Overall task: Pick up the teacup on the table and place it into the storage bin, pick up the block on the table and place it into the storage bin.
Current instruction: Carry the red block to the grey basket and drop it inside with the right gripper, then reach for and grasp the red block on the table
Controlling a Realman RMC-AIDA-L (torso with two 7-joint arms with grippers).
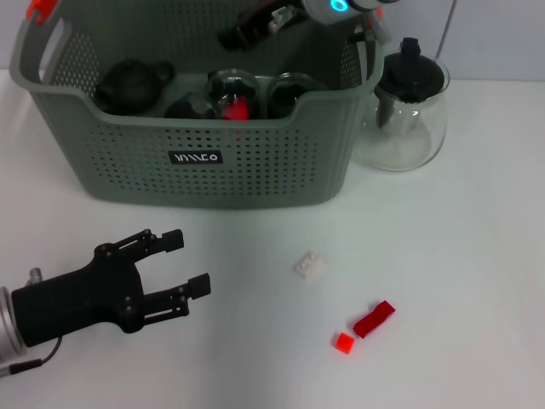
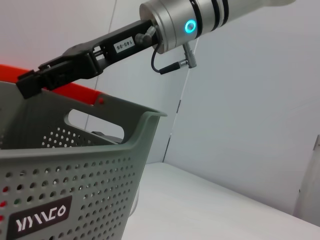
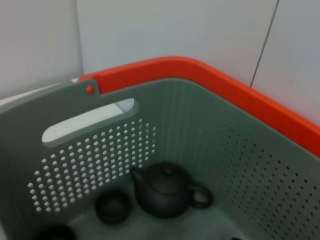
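The grey storage bin (image 1: 281, 170) stands at the back of the white table, and its wall fills the lower left of the left wrist view (image 2: 100, 165). Inside it lie a black teapot (image 3: 165, 190), a small dark teacup (image 3: 114, 206) and glass cups (image 1: 228, 92) with something red among them. On the table in front lie a white block (image 1: 312, 265), a red block (image 1: 374, 319) and a small red block (image 1: 343, 342). My left gripper (image 1: 187, 262) hovers open and empty at the front left. My right gripper (image 1: 237, 34) hangs over the bin's inside, also seen as the right gripper (image 2: 30, 82) above the bin.
A glass teapot (image 1: 410, 111) with a black lid stands right of the bin, close to its wall. The bin's orange handle (image 3: 225, 95) runs along its far rim. A white wall rises behind the table.
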